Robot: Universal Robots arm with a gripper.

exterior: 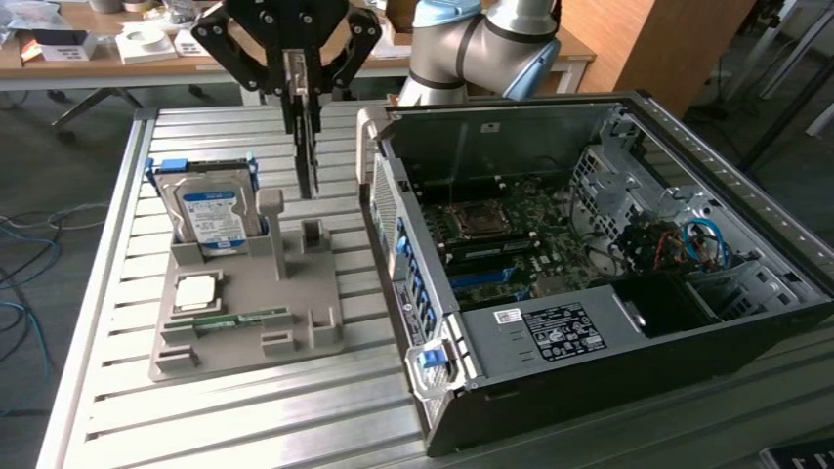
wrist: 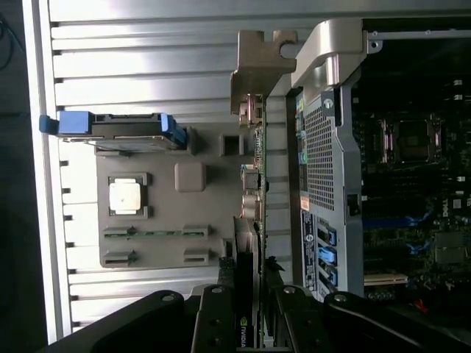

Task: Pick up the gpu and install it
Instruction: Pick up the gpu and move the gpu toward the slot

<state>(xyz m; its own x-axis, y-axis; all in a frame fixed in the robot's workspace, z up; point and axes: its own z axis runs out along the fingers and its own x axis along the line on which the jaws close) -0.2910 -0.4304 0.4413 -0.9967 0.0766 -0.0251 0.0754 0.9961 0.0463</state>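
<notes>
While the gpu [exterior: 309, 147] hung in the air, the claw [exterior: 301, 86] had it pinched by its top edge. The claw was partly closed, and its fingers [exterior: 284, 78] pressed on both flat sides of the thin card. The gpu stood straight up and down above the tray [exterior: 307, 322]. It did not touch the tray. It hung over the tray's right edge, on the side next to the case. In the wrist view the gpu [wrist: 248, 243] showed edge-on, with its metal end plate furthest from the claw [wrist: 248, 312].

On the tray sat a drive [exterior: 209, 210] with a blue label, standing up at the far end. A square chip [exterior: 195, 291] lay flat in the tray's middle. A green stick [exterior: 241, 319] lay nearer the tray's close end. The case [exterior: 561, 332] stood open just beside the tray, on the exterior view's right. The tray sat on a table [exterior: 117, 381] with metal slats.

The job looked to be at the carrying part, with the card not yet in the case. To do this part well, I think the grip should be firm so the card cannot swing or slip. The card should also be kept straight. Its end plate should not bump the case wall closest to the tray.
</notes>
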